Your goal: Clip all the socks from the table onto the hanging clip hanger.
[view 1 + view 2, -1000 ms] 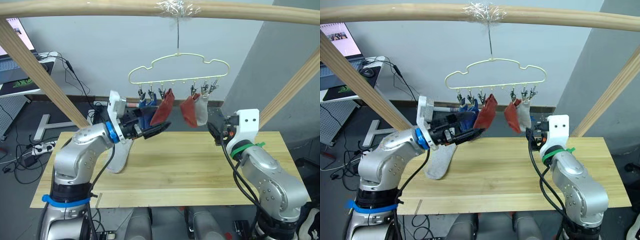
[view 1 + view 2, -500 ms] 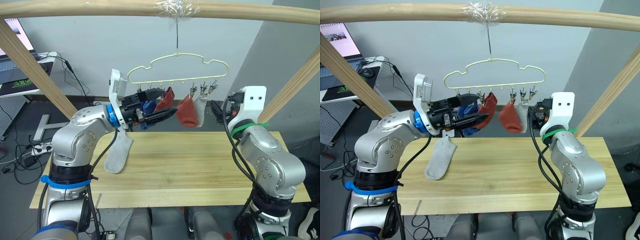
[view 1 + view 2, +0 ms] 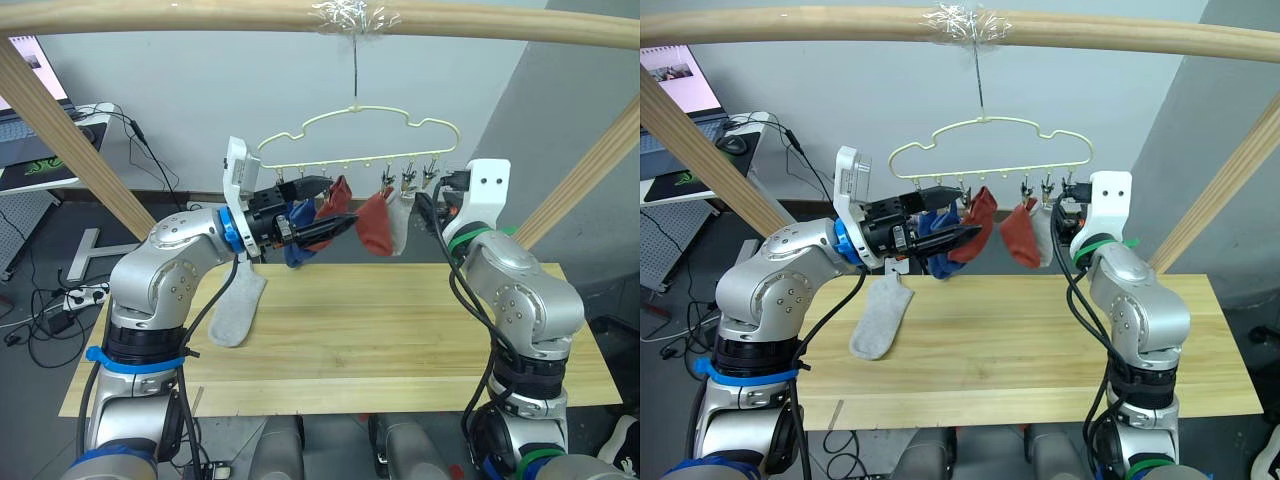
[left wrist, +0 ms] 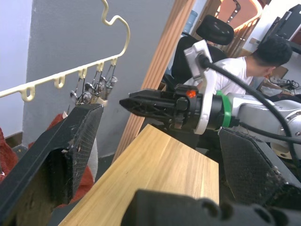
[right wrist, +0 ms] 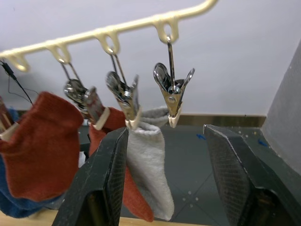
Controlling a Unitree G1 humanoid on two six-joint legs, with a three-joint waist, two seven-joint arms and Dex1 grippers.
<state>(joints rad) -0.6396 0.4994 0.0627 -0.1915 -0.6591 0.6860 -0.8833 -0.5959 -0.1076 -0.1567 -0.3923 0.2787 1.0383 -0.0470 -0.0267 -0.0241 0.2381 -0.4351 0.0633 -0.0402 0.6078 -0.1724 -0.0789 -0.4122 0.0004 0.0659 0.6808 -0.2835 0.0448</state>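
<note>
Even, bright indoor light; soft shadows on table [image 3: 400,330]; wrist views' foreground blurred.

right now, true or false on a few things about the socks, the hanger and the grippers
1. One grey sock lies on the table. True.
2. The clip hanger rests on the table. False: it hangs by its hook from the wooden beam.
3. The end clip in front of the right gripper is empty. True.
4. The right gripper is shut on a red sock. False: its fingers are open, holding nothing.
5. A grey sock hangs clipped beside a red sock. True.
</note>
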